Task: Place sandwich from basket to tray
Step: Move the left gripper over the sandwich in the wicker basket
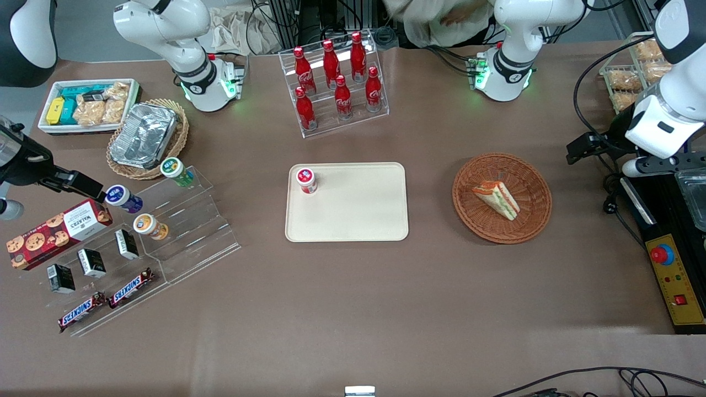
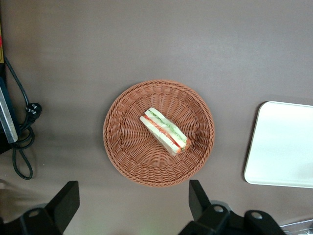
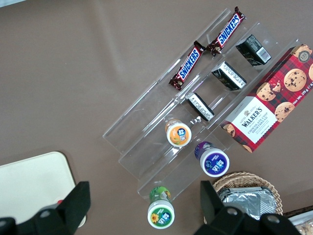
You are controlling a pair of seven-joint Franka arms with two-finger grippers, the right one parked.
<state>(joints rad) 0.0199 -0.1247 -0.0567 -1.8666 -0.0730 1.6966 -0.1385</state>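
The sandwich is a pale wedge with orange-red and green layers. It lies in the round reddish-brown wicker basket. The cream tray lies beside the basket, toward the parked arm's end of the table. My left gripper hangs high above the table, off the basket's rim toward the working arm's end. In the left wrist view the gripper is open and empty, its fingers well clear of the basket and the sandwich. The tray's edge also shows there.
A small red-lidded cup stands on a corner of the tray. A rack of red cola bottles stands farther from the camera. A black control box with cables sits at the working arm's end. Snack shelves lie toward the parked arm's end.
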